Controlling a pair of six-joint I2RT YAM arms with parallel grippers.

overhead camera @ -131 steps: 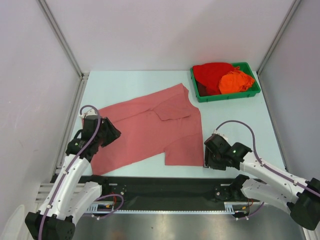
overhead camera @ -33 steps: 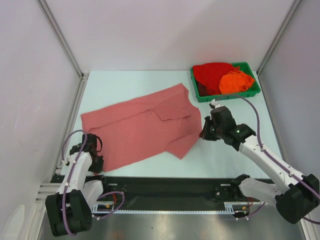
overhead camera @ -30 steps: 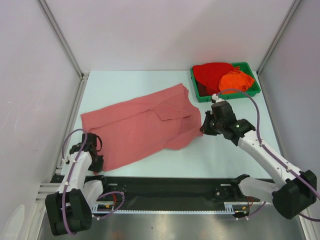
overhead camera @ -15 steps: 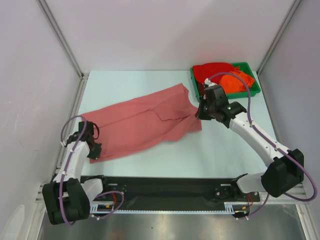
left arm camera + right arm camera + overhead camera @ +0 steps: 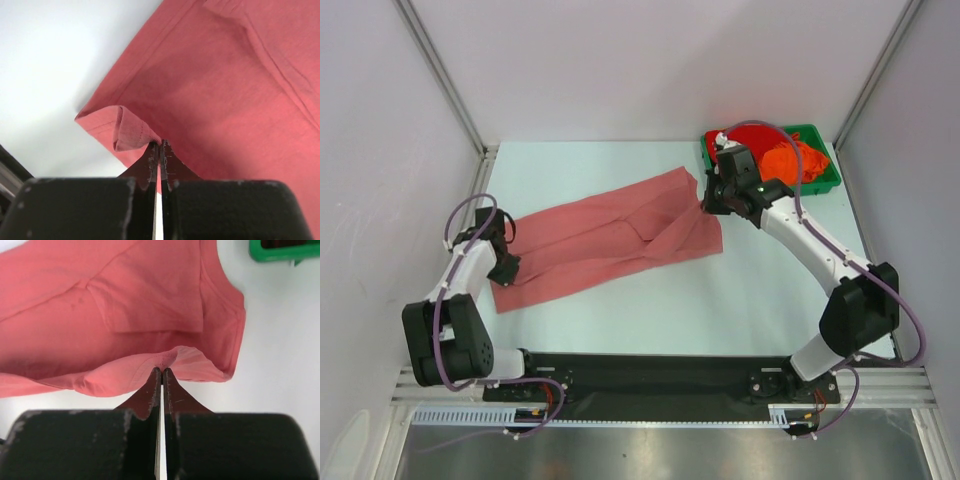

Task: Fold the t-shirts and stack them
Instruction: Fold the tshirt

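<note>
Left gripper point(image 5: 159, 146) and right gripper point(image 5: 161, 371) each pinch salmon t-shirt point(image 5: 610, 235) hem, so I must carry both corners across level, evenly.

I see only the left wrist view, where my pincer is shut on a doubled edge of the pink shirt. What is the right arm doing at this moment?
Observer: The right pincer is shut on the other end of the salmon shirt, with a fold of its edge pinched up.
Operator: Where are the other shirts?
Observer: The red shirt and the orange shirt lie bunched in the green tray at the table's far right.
Operator: How does the whole shirt lie?
Observer: From above it is a slanted band that runs from the left pincer to the right one.
</note>
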